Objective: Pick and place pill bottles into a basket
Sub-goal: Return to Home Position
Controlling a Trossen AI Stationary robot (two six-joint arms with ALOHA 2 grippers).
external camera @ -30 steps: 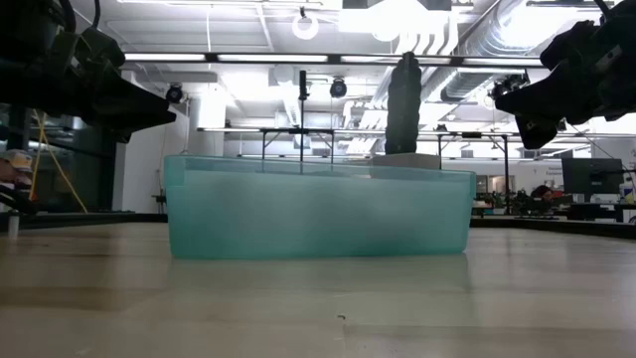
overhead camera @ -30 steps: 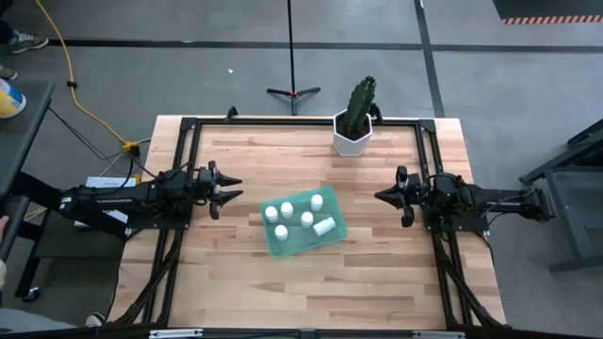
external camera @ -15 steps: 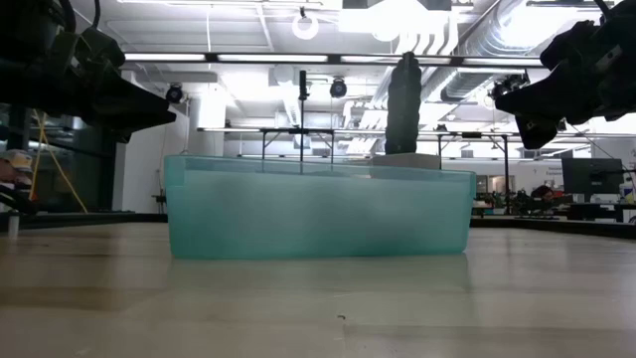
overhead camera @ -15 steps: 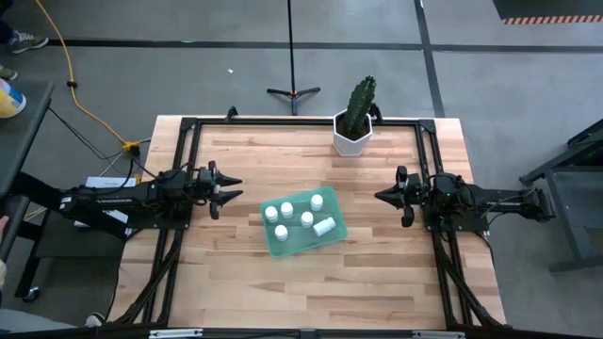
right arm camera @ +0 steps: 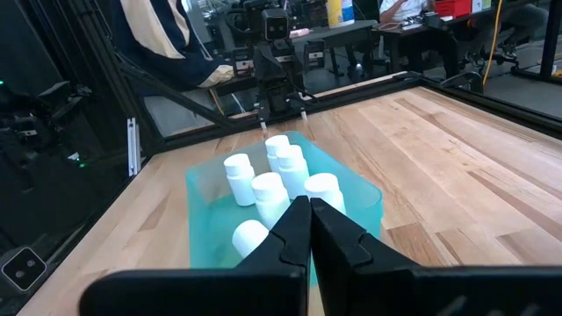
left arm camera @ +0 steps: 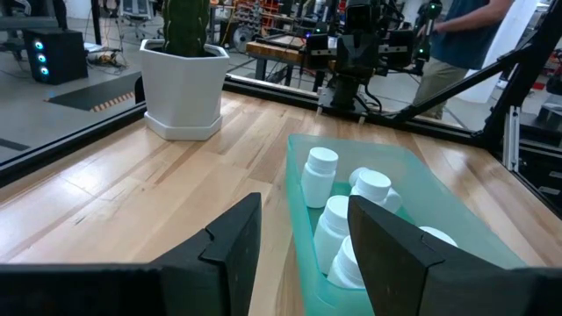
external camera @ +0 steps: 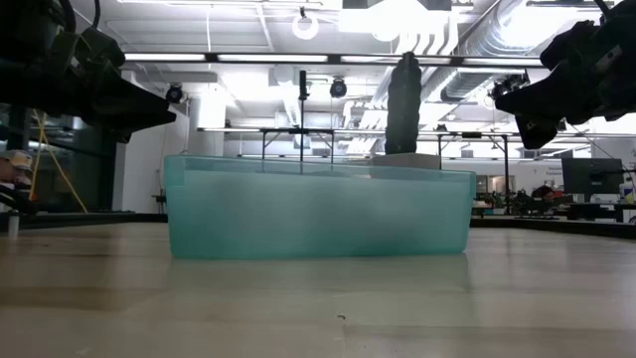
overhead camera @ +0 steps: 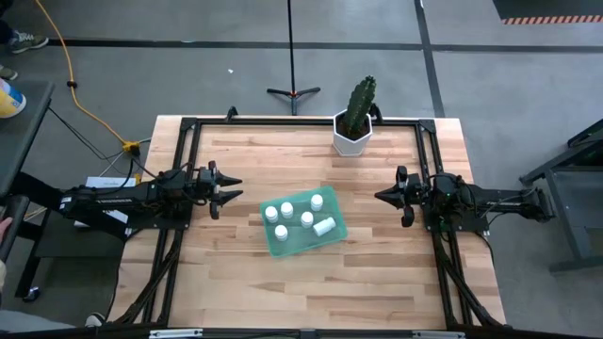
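Basket [overhead camera: 303, 244]: mid-bench [overhead camera: 236, 273], skewed to the bench edges, between the two arms.

Pill bottles [overhead camera: 286, 209]: six counted from above, all inside the basket. Five stand upright. One [overhead camera: 325, 226] lies on its side towards the right arm's end.

Low view: the frosted teal wall [external camera: 318, 214] hides every bottle. Only the cactus [external camera: 402, 99] shows above the rim, behind it. Both arms are dark shapes in the upper corners, cut off by the frame, and the fingers cannot be read from there.

Cactus pot [overhead camera: 354, 137]: far edge of the bench, well apart from the basket.

Left gripper [overhead camera: 232, 189]: over the bench on the left side of the basket, apart from it. Its fingers are partly open with nothing between them. The left wrist view agrees, as bare wood and the basket's near corner show through the gap.

Right gripper [overhead camera: 379, 196]: on the right side of the basket, apart from it. Its fingers are pressed together to a point with nothing held. They cover part of the basket in the right wrist view.

Person [left arm camera: 457, 31]: beyond the bench, the torso, arms and legs in frame.
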